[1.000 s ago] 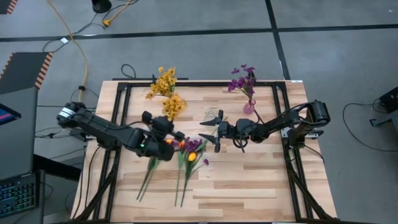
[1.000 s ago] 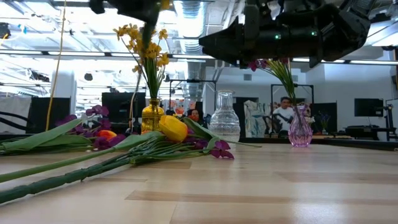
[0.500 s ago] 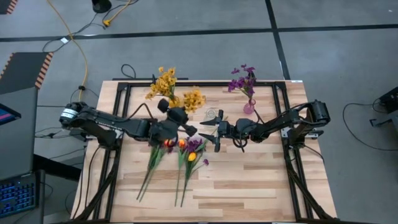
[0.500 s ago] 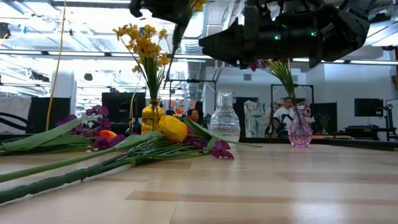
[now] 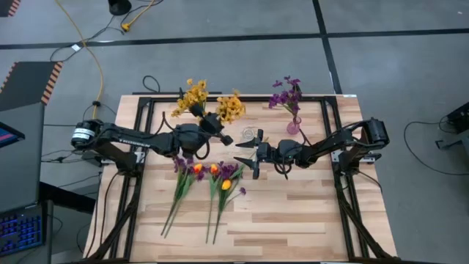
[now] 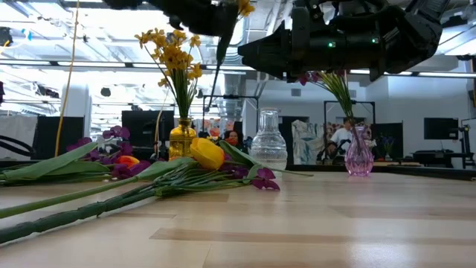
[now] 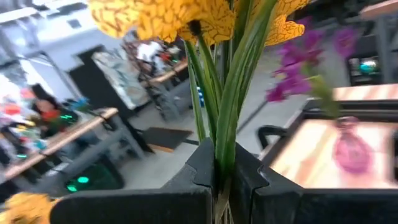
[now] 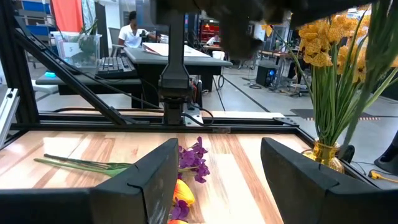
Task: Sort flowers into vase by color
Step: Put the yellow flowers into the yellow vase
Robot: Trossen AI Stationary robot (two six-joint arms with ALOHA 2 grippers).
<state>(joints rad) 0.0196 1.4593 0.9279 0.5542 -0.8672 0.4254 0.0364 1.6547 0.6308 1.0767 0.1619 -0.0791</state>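
Our left hand (image 5: 220, 136) was clamped on the green stem of a yellow flower (image 5: 230, 108), carrying it in the air over the far half of the counter (image 5: 293, 213). In the left wrist view the two fingers (image 7: 202, 165) pressed together on the stem, with the yellow head (image 7: 180, 15) directly beyond them. The flower's long axis ran from the hand up and toward the counter's far edge, its head close beside the yellow bunch (image 5: 192, 97) already standing in the yellow vase (image 6: 181, 141). We judged that vase to be the target: it stood just to the left of the carried head and slightly farther back, so the stem end had yet to be swung over the vase mouth and brought upright. The left arm was plainly the nearer one.

Our right hand (image 5: 249, 156) hung above mid-counter, fingers apart and holding nothing, near the clear vase (image 5: 251, 135). The purple flowers (image 5: 287, 93) stood in the pink vase (image 5: 293, 126) at the far right. Unsorted tulips (image 5: 214, 169) lay on the counter between the arms.
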